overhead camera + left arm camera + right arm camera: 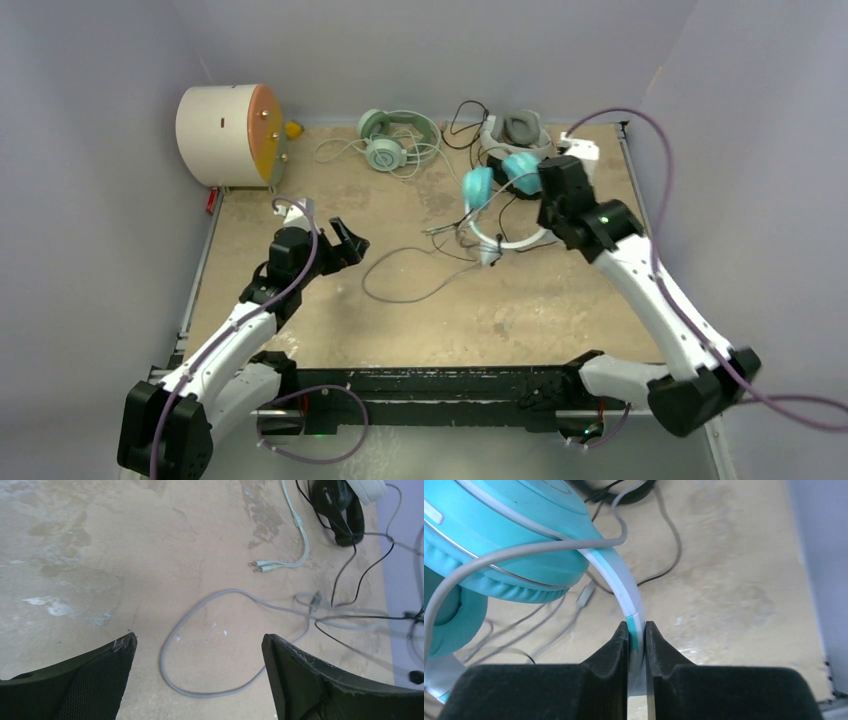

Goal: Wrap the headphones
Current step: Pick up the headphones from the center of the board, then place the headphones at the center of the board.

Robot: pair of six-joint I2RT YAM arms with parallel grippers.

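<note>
**Base:** Where are the teal headphones [478,187] sitting?

**Me:** Over the far right of the table [560,310]. I'm pinching the white band [624,587], with the right claw [637,640] clamped tight on it. The left claw [198,637] is hanging wide open above the grey cord [220,591] looping on the table.

**Base:** Handling?

**Me:** I'm judging them light. The band looks stiff and slick, likely to pivot in the pinch. The cord looks limp, so I'm planning to take the loop mid-length.

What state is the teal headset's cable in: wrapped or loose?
Loose. The grey cable lies in an open loop on the table beside the teal headset.
</note>
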